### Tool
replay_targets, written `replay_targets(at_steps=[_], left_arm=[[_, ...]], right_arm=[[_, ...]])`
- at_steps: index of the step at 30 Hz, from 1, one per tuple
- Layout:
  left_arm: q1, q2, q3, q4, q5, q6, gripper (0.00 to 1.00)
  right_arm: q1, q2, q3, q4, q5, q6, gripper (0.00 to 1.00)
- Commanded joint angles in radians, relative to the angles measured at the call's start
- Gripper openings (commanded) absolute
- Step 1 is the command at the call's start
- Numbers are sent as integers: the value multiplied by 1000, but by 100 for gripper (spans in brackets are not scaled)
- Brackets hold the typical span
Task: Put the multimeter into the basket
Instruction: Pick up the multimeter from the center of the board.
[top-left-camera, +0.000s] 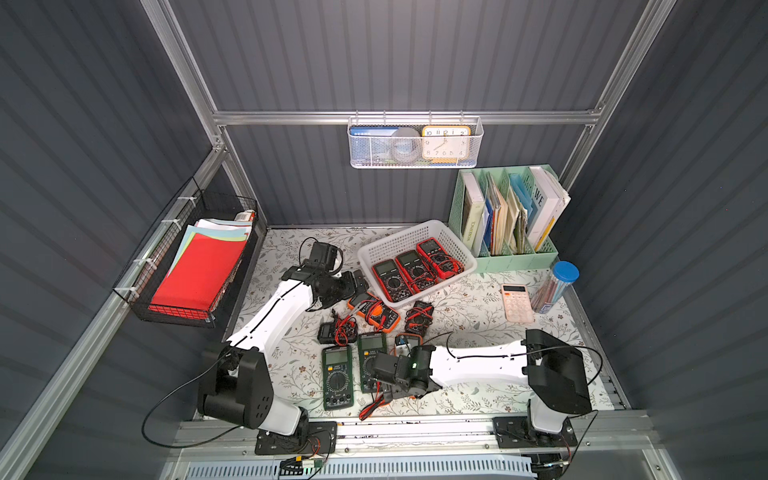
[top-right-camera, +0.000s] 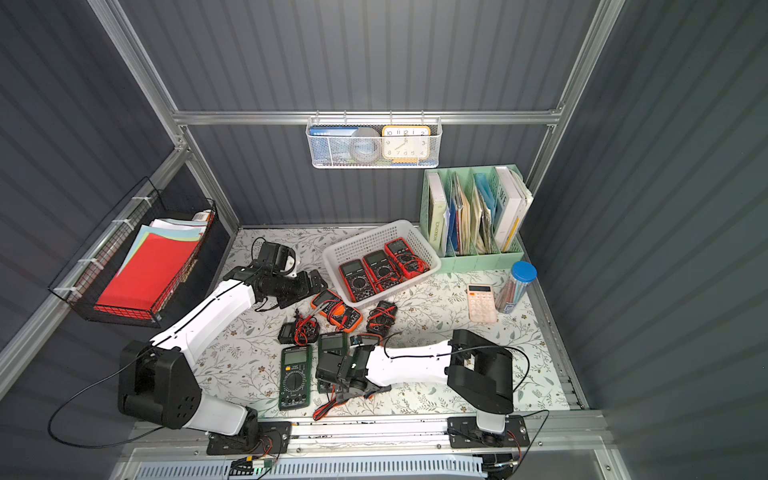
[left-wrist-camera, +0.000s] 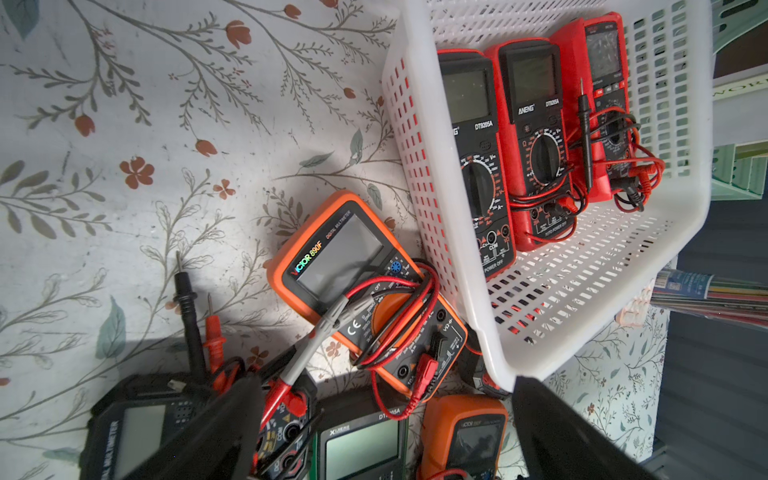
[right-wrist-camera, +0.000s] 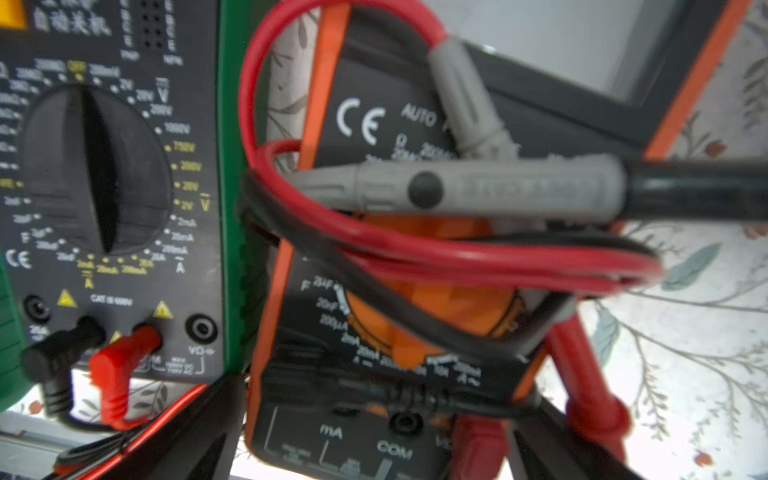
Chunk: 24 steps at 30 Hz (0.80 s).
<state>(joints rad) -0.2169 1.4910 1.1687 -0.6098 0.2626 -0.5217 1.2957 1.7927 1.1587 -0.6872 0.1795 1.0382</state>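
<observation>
Left wall: black wire basket (top-left-camera: 187, 270) of coloured paper, hung off the table (top-left-camera: 478, 328).

The left gripper (top-left-camera: 359, 282) hangs over mid-table, just off the near-left wall of the white basket (top-left-camera: 384, 245). Its jaws are wide apart with nothing in them. The left wrist view shows both fingers (left-wrist-camera: 216, 436) clear of everything.

Under it lies the Victor meter (left-wrist-camera: 353, 291): orange, face up, leads coiled over the dial. One corner is up against the white basket's wall, on the outside.

Along the front edge, in order:
- small black meter (top-left-camera: 334, 332) with red leads
- green meter (top-left-camera: 337, 378)
- second green meter (top-left-camera: 371, 344), half hidden under the right arm
- orange multimeter (right-wrist-camera: 415, 311), just beside the second green one, face up near the front edge and outside the white basket

The right gripper (right-wrist-camera: 386, 395) sits over the orange multimeter's socket end. Its jaws are at full spread, one finger on either side of the case. Can't tell if the pads touch it. Grey probes (right-wrist-camera: 478, 187) and red and black leads lie across its face.

Another black meter (top-left-camera: 419, 318) lies between the orange multimeter and the white basket.

The white basket is on the back half of the table, right of centre. It holds three red meters (top-left-camera: 415, 270), side by side and face up.

Right side: calculator (top-left-camera: 517, 303) and blue-lidded pen tub (top-left-camera: 557, 286). The green file rack (top-left-camera: 507, 216) is in the back-right corner.
</observation>
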Motion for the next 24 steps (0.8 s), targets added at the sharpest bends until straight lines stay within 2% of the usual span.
replay_targets(at_steps=[1,10,15,20,24], left_arm=[[4,-13,7,-21,12,21,99],[4,-14,6,-3,-11,3,99],[4,-18,9,-6,-17,2,99],[4,-11,19,-4,-16,-4,99],[4,-10,20,-4,-23,-9,99]], right_arm=[[-40,45,-4,40,52,2,99],[-69,96,-31,62,61,9,98],[-69,11,-122,63,68,37,93],[-68,-87,-208,57,93,57,95],[-70,-67,-188,45,110,31,98]])
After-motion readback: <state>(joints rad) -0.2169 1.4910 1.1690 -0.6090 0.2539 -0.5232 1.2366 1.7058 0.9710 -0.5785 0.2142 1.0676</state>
